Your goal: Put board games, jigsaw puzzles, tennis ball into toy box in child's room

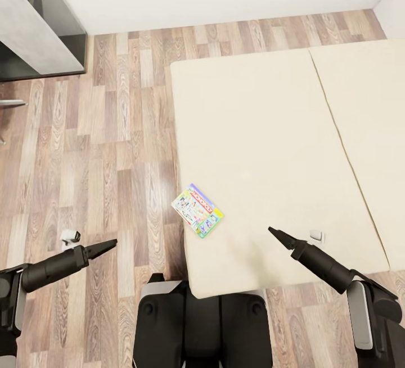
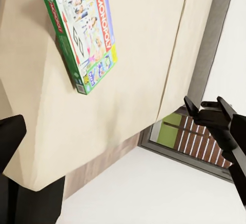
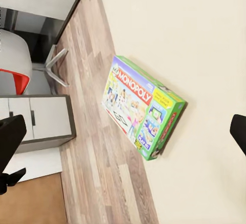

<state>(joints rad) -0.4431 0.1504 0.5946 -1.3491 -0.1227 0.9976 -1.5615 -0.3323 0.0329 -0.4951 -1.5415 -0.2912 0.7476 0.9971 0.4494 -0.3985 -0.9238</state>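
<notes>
Only one board game point(image 1: 197, 210) in sight: flat on the bed point(image 1: 264, 132), at its near left corner, overhanging the edge slightly, nothing on it. Two beige mattress pads, seam between. Left gripper point(image 1: 104, 247) over wooden floor point(image 1: 112, 132), right gripper point(image 1: 278, 236) above the mattress; both empty, jaw opening hard to judge. Furniture point(image 1: 34, 36) cut off at far left.

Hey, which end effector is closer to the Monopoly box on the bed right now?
Right, though only slightly. The right end effector hovers over the mattress just beside the Monopoly box. The left end effector is over the wooden floor, off the bed's edge.
</notes>
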